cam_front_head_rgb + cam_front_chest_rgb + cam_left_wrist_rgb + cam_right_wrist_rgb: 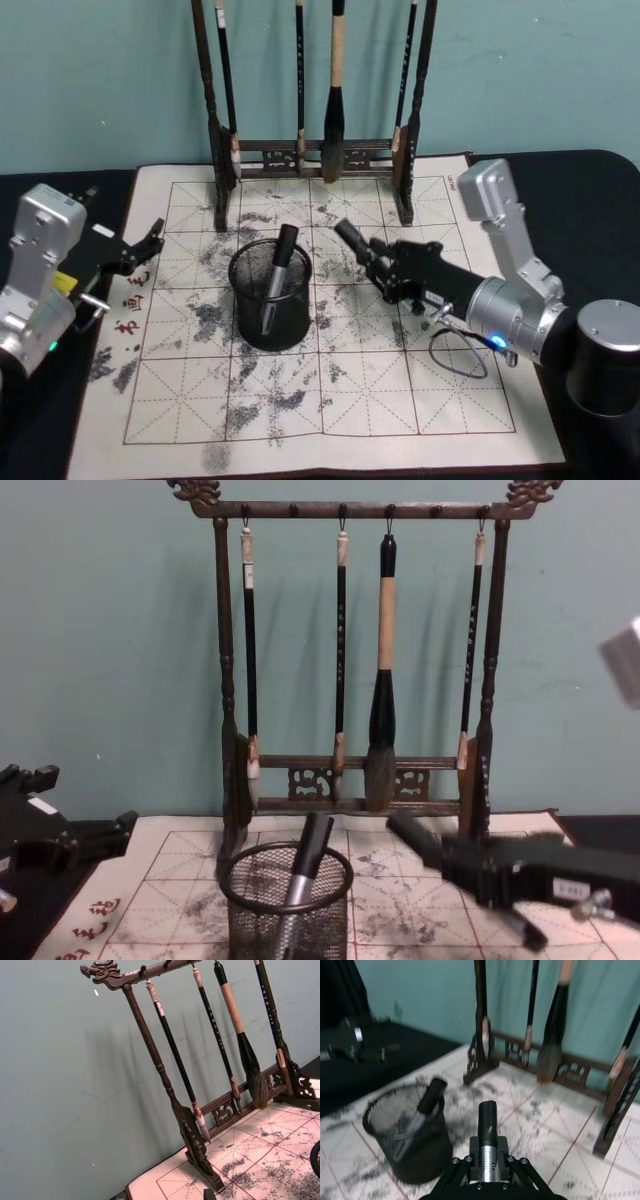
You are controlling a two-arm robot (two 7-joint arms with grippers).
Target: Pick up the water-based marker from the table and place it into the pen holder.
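Observation:
My right gripper [380,264] is shut on a black and silver water-based marker [352,240] and holds it just above the white mat, right of the pen holder [270,300]. The marker's black end points toward the holder. In the right wrist view the marker [487,1117] sticks out from between the fingers, with the mesh pen holder [410,1135] beside it. Another marker [281,262] leans inside the holder. In the chest view the held marker [420,840] hovers near the holder's rim [288,865]. My left gripper [150,240] rests open at the mat's left edge.
A tall dark wooden brush rack [310,155] hung with several brushes stands at the back of the mat [400,400]. The dark table [590,200] shows on both sides. A looped cable [460,355] hangs under my right wrist.

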